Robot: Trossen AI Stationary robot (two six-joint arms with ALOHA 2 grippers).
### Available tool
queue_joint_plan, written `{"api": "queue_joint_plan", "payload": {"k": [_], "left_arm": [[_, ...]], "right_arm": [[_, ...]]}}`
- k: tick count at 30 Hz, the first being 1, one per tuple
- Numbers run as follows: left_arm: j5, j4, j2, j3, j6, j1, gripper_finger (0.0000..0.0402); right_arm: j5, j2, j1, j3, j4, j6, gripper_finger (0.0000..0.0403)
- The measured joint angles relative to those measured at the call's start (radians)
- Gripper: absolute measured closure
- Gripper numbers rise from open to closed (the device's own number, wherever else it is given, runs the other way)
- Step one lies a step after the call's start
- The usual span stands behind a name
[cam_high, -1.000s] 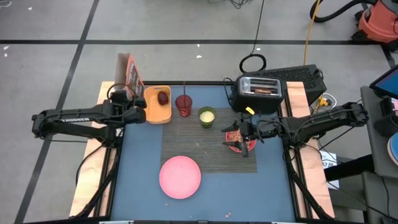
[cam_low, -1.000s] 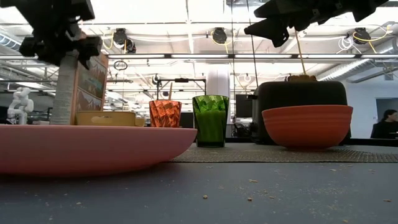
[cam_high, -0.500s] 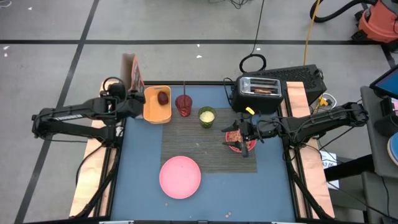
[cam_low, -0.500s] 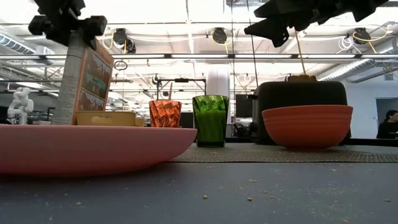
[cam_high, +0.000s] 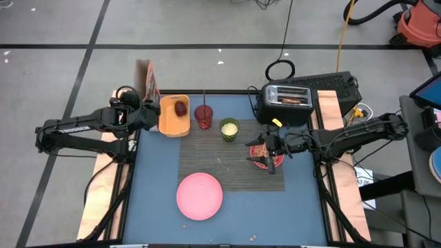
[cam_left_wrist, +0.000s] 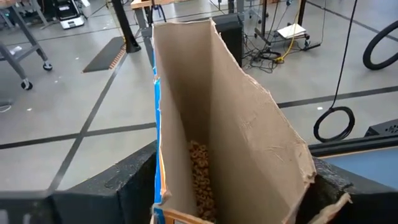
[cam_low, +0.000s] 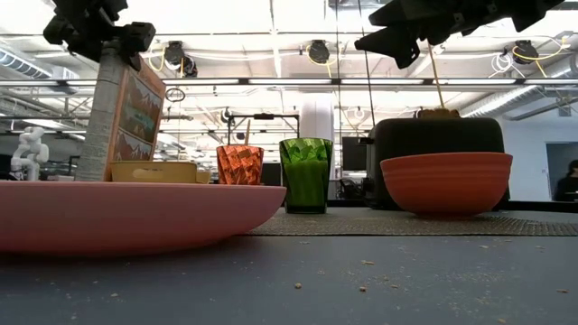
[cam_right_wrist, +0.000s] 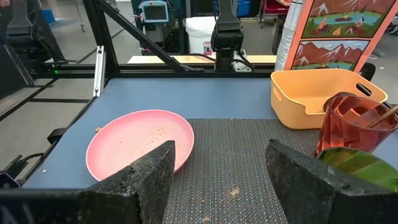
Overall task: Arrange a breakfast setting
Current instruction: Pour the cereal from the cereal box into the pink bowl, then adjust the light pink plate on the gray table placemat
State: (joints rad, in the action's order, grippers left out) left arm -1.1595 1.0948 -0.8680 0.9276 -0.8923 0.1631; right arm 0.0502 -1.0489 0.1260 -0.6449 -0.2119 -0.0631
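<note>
The blue desk (cam_high: pixel 151 179) has a dark placemat (cam_high: pixel 220 162). The pink plate (cam_high: pixel 200 196) sits on its near edge. The left claw (cam_high: pixel 141 117) pinches an open cereal box (cam_left_wrist: pixel 217 124) at the desk's back left. The right claw (cam_high: pixel 265 153) is spread over the red bowl (cam_low: pixel 445 182).

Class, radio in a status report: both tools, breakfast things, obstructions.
Left tool shut on open cardboard cereal box, table's left edge. Right tool open above pink-red bowl. Flat pink plate partly on dark woven placemat.

An open cardboard box (cam_left_wrist: pixel 236 124) with cereal pieces (cam_left_wrist: pixel 200 177) inside, between the jaws.
</note>
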Motion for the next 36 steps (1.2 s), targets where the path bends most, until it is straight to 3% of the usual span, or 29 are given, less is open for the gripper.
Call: {"api": "queue_joint_plan", "payload": {"k": [11, 23, 36], "left_arm": [[-0.013, -0.001, 0.0, 0.0, -0.017, 0.0, 0.0024], [-0.048, -0.037, 0.0, 0.0, 0.014, 0.0, 0.0018], [-0.084, -0.417, 0.0, 0.0, 0.425, 0.0, 0.0018]], "right_arm": [[0.0, 0.0, 0.0, 0.0, 0.0, 0.0, 0.0161], [0.0, 0.0, 0.0, 0.0, 0.0, 0.0, 0.0161], [0.0, 0.0, 0.0, 0.0, 0.0, 0.0, 0.0161]]}}
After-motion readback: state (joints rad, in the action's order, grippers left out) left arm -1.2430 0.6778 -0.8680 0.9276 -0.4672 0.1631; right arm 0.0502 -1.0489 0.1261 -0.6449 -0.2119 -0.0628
